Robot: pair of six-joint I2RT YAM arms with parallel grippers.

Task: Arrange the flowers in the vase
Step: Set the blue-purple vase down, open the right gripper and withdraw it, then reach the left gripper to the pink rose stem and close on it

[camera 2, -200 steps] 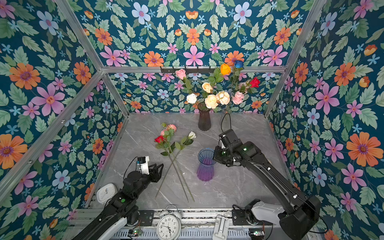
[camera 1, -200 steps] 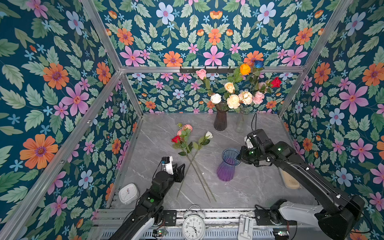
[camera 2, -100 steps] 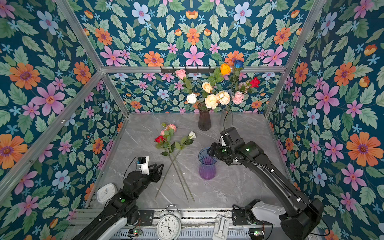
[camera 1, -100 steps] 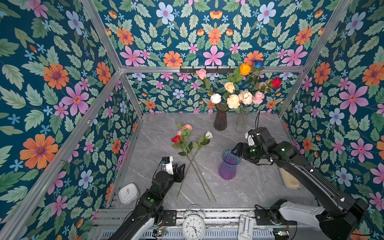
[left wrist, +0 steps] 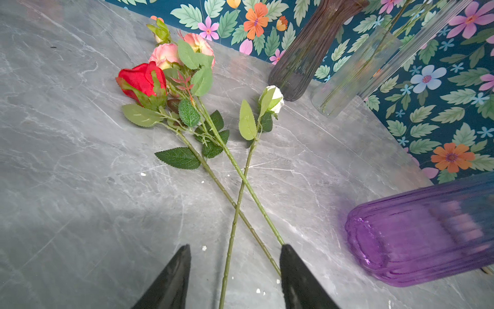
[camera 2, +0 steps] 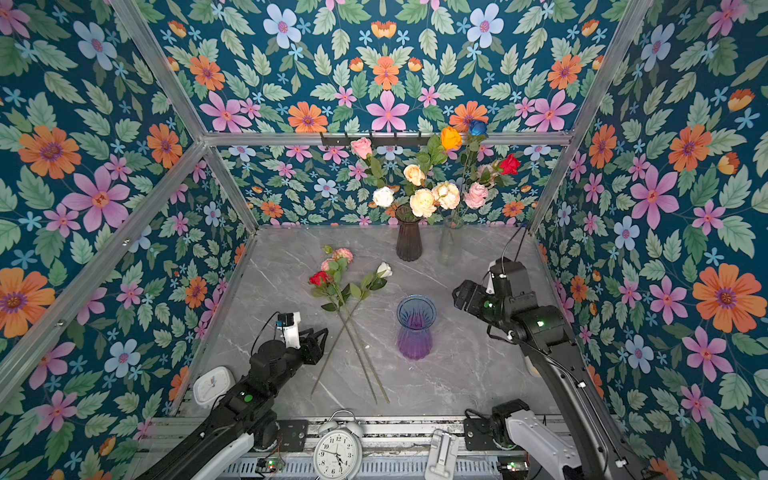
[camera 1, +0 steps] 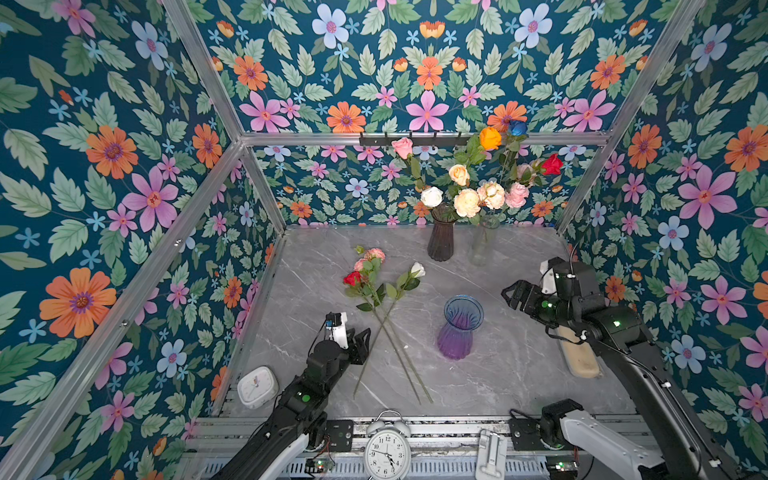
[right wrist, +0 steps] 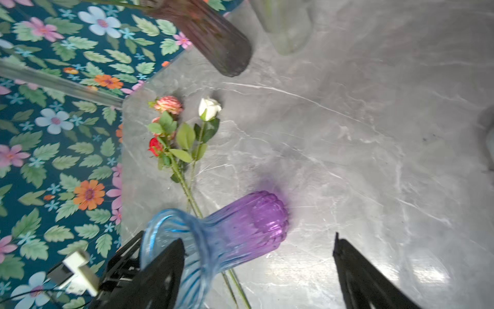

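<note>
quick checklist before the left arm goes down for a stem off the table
1. The left end effector is open: ok, empty.
2. One stem is singled out: not ok. The stems of the white rose bud and the red fabric rose cross, and both run between its fingers in the left wrist view.
3. The purple-and-blue ribbed glass vase is upright with an empty mouth: ok.
4. The right end effector is clear of the vase: ok, open, empty, off to its side.
5. Height of the left end effector above the grey marble tabletop: cannot tell.
</note>
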